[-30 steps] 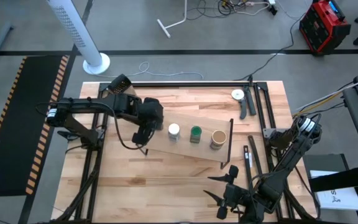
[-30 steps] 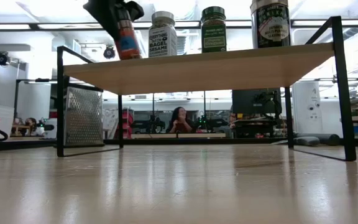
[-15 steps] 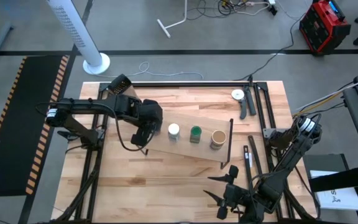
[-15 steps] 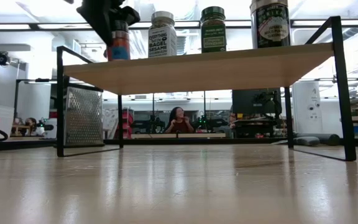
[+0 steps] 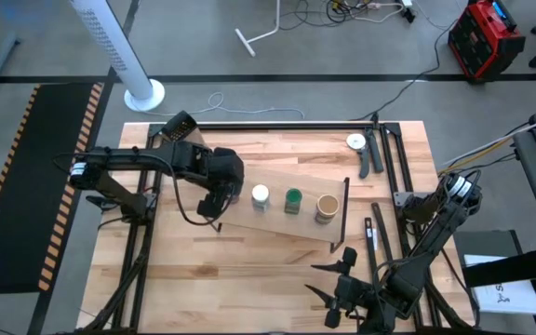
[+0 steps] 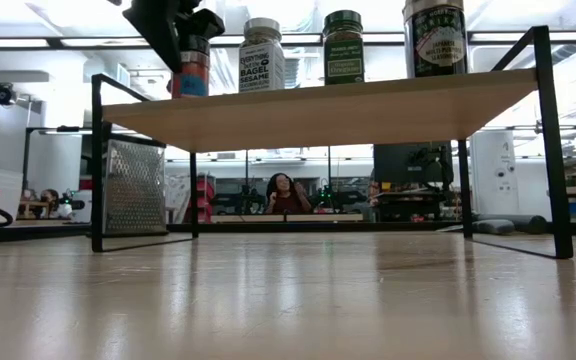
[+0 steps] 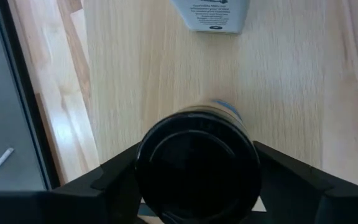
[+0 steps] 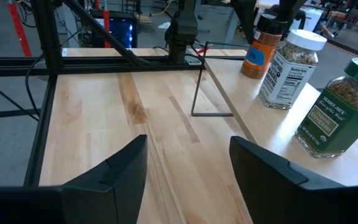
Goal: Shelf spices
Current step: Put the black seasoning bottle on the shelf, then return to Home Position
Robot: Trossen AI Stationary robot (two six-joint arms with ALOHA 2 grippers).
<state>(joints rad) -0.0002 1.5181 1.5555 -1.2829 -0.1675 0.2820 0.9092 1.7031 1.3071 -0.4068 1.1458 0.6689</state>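
Observation:
The light-wood shelf [image 5: 277, 223] [image 6: 348, 110] stands mid-table on its black frame ends. Three jars stand upright on it by their bases: white lid [image 5: 261, 194] [image 6: 263, 55], green lid [image 5: 292, 198] [image 6: 343, 47] and tan lid [image 5: 327, 206] [image 6: 434, 38]. My left gripper [image 5: 217, 191] [image 7: 197, 186] is over the shelf's left end, part open around the black-lidded jar of orange spice [image 6: 190, 72] [image 8: 258, 50]. That jar is hidden under the gripper in the high view. My right gripper [image 5: 347, 279] [image 8: 188, 168] waits open near the table's near right corner. My left gripper has loosened its two fingers [image 7: 114, 180] around the jar's black lid [image 7: 197, 168], coming from above and pointing down. One finger stands on each side of the lid. The jar stands upright below the gripper, its base [image 6: 190, 93] on the shelf board's left end.
A box grater [image 6: 133, 185] [image 5: 180, 127] stands on the table behind the shelf's left end. A round white dial-faced object [image 5: 355, 141] with a dark handle lies at the far right. Bare tabletop [image 5: 249, 279] spreads on the near side of the shelf.
My left gripper has turned the black-lidded jar from a tilt to upright and lowered it a little onto the shelf's left end, next to the white-lidded jar. Over the last half second it has kept still. The fingers have loosened around the jar.

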